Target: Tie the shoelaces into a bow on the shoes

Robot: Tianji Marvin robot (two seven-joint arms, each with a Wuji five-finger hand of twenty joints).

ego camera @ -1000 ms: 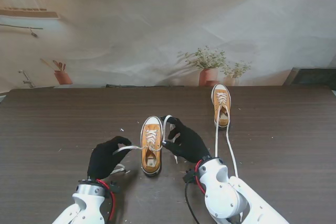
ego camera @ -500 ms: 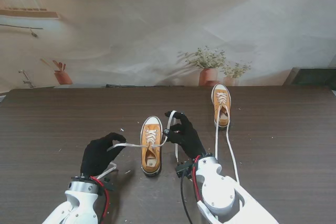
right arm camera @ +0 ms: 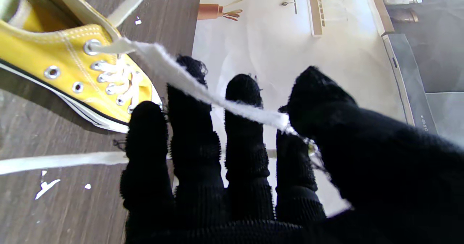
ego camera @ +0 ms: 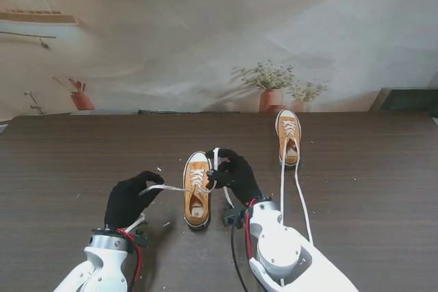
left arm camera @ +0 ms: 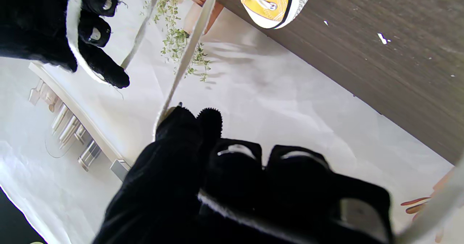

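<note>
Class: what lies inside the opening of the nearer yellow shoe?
The nearer yellow shoe shows a yellow lining inside its opening, and a pale insole at the heel. White lacing covers the tongue; the toe interior is hidden.

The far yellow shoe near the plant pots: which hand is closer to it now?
Right. The right hand sits left of the far shoe and nearer to me; the left hand is much farther left.

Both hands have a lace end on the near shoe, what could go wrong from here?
1. The near shoe stands free on the table; pulling could drag or tip it.
2. The right hand only has its lace looped over its parted fingers; it may slip.
3. The far shoe's laces trail beside the right arm and could snag.
</note>
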